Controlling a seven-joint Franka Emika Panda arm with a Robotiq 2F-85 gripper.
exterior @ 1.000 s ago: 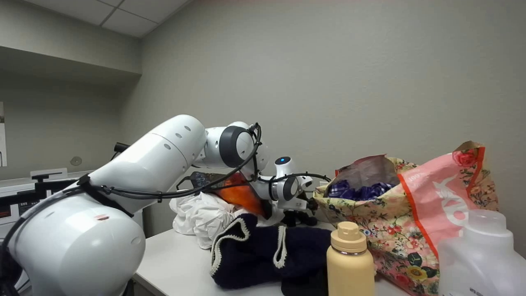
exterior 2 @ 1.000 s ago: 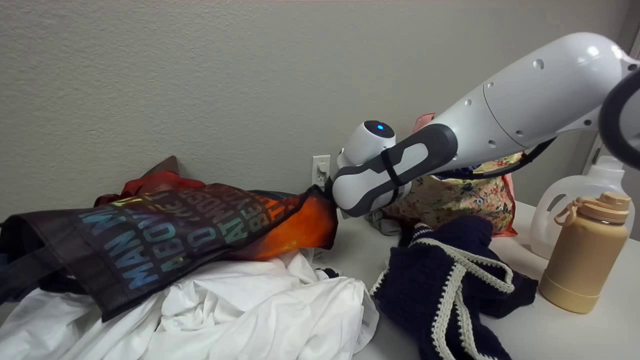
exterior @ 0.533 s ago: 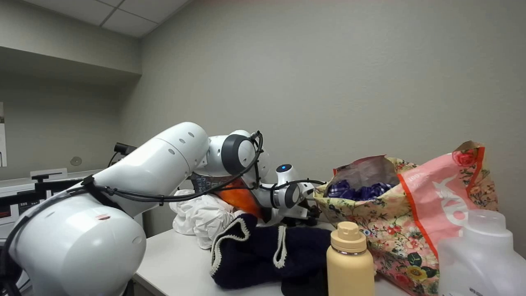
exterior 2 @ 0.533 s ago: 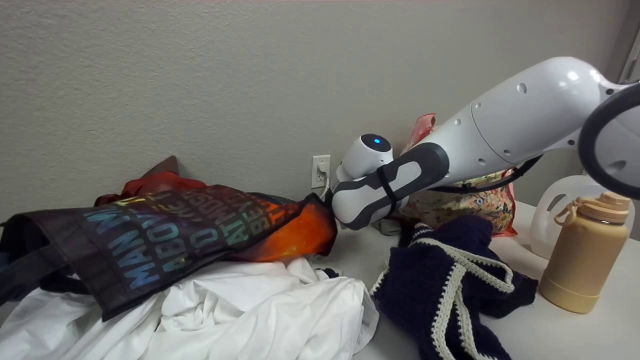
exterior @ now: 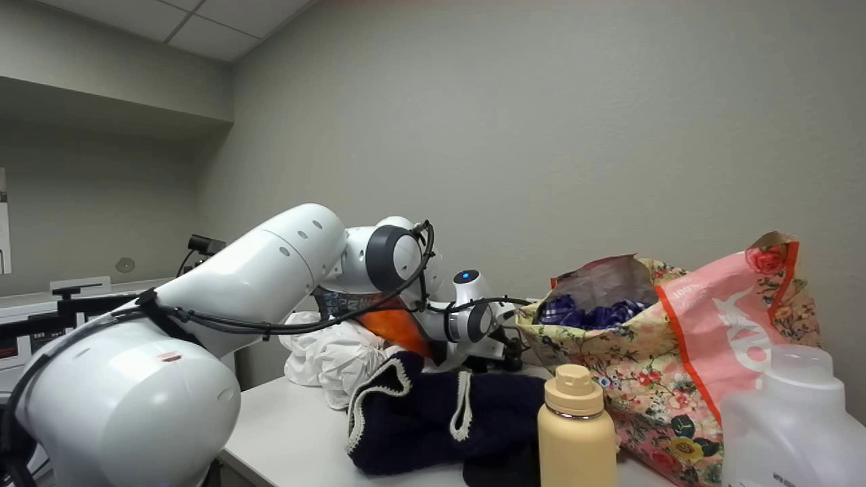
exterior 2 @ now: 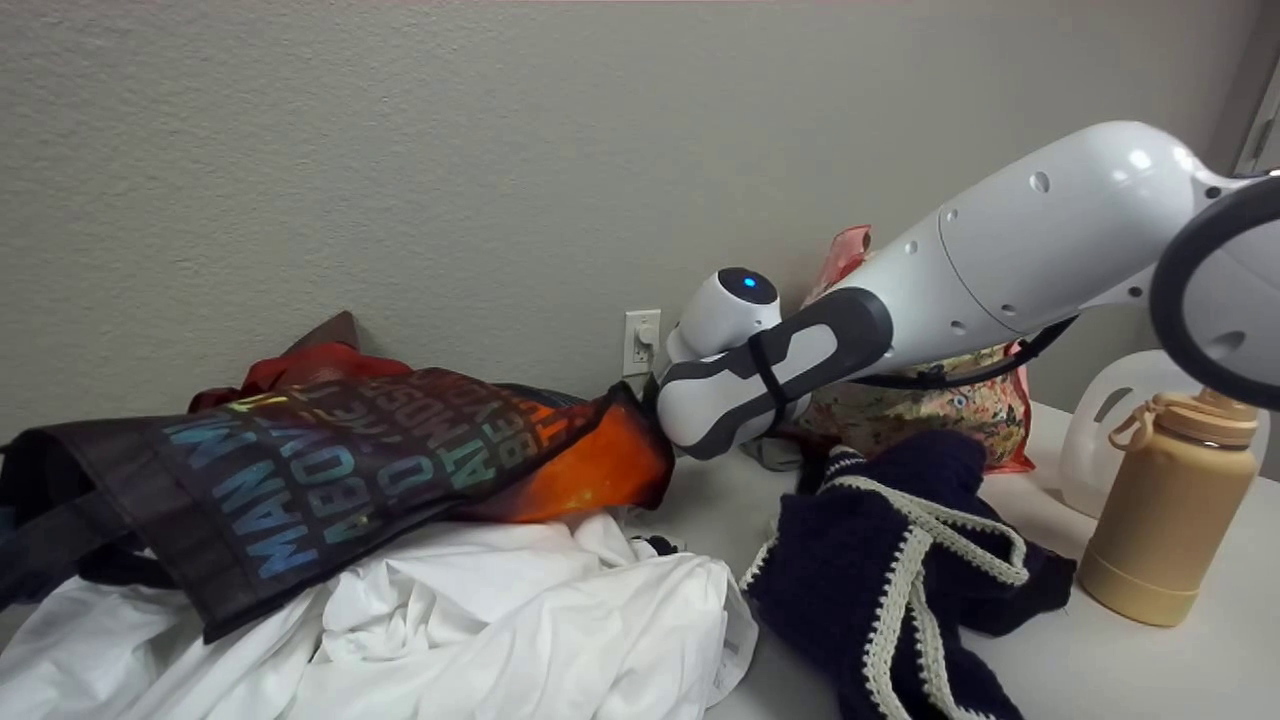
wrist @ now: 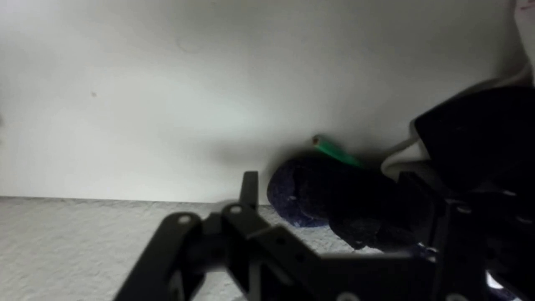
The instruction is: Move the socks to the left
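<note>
In the wrist view the jaws enter from 6 o'clock and stand apart. Between them lies a dark bundle (wrist: 334,200), taken to be the socks; separate pieces cannot be distinguished. On the bundle's 9 o'clock side a narrow gap shows between it and the jaws. On its 3 o'clock side the jaws overlap dark material; contact there cannot be determined. The bundle sits at the edge of the white surface (wrist: 146,138), with textured wall (wrist: 83,246) toward 6 o'clock. A green stick (wrist: 336,153) protrudes from the bundle's 12 o'clock side, its visible end directed to 10 o'clock. A pale strap (wrist: 405,155) and an unidentified black item (wrist: 480,125) lie at 2 o'clock from the bundle.

In both exterior views the arm (exterior: 250,277) reaches across the surface, its wrist low beyond a navy knitted garment (exterior: 433,419) with cream trim. In an exterior view a floral bag (exterior: 649,365) containing purple checked fabric (exterior: 595,316) stands at 3 o'clock from the wrist, and a translucent jug (exterior: 791,426) at 4 o'clock from that bag. In an exterior view, relative to the garment, a tan bottle (exterior 2: 1165,510) stands upright at 3 o'clock; heaped white cloth (exterior 2: 480,620) lies at 9 o'clock, a dark lettered bag (exterior 2: 350,470) resting on it.
</note>
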